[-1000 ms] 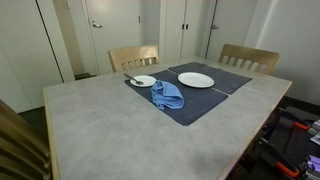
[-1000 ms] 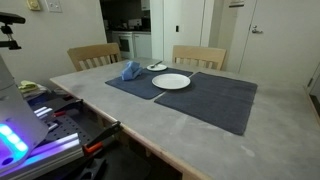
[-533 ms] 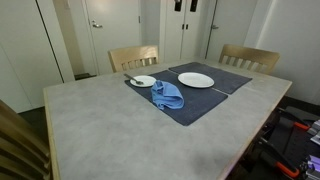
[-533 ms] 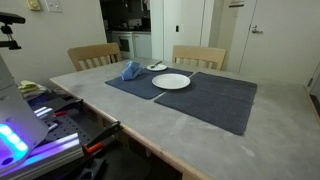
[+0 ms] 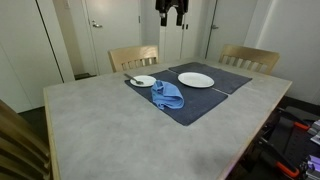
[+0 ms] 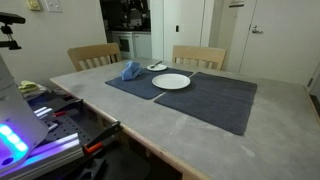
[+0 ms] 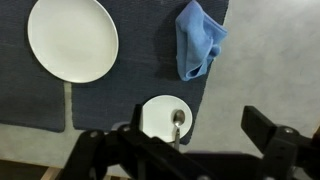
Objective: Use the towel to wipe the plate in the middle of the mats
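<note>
The large plain white plate [image 5: 196, 79] [image 6: 171, 82] [image 7: 72, 38] lies where the two dark blue-grey mats [image 5: 212, 96] [image 6: 215, 100] [image 7: 130, 75] meet. The crumpled blue towel [image 5: 168, 95] [image 6: 131, 71] [image 7: 198, 40] rests on a mat beside it. My gripper [image 5: 172, 12] [image 7: 200, 135] hangs high above the table, open and empty, over the mat edge near the small plate. In the wrist view its dark fingers [image 7: 270, 130] frame the lower part of the picture.
A smaller white plate with a spoon [image 5: 143, 80] [image 6: 157, 67] [image 7: 166, 118] sits on the mat next to the towel. Two wooden chairs [image 5: 133, 57] [image 5: 250, 56] stand at the far side of the pale grey table [image 5: 110, 130]. Equipment with cables [image 6: 40, 130] sits off one table edge.
My gripper has come into the top of an exterior view and moved down and leftwards. The plates, towel and mats have not moved.
</note>
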### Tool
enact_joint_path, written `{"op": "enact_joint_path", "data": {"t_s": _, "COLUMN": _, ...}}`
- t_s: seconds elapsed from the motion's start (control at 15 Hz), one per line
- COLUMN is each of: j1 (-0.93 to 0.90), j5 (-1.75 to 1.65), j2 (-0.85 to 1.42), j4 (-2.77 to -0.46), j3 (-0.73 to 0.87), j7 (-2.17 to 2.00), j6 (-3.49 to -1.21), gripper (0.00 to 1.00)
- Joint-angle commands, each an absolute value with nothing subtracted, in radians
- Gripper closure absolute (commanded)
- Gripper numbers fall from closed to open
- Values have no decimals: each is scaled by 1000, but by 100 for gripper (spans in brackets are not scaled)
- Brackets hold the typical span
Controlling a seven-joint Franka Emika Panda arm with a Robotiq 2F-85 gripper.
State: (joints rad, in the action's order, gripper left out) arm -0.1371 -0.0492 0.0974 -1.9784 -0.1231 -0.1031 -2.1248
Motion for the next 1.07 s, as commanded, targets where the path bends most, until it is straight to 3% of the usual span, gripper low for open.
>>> {"op": "enact_joint_path", "data": {"t_s": 0.0, "j1": -139, "j5": -21, "j2": 159, "j4": -1939, "j3": -129, "j7": -58, "j6": -2096, "gripper": 0}}
{"op": "enact_joint_path", "data": {"t_s": 1.0, "j1": -174, "j5": -23, "j2": 290, "j4": -1974, "j3": -135, "j7": -113, "j6": -2111, "gripper": 0}}
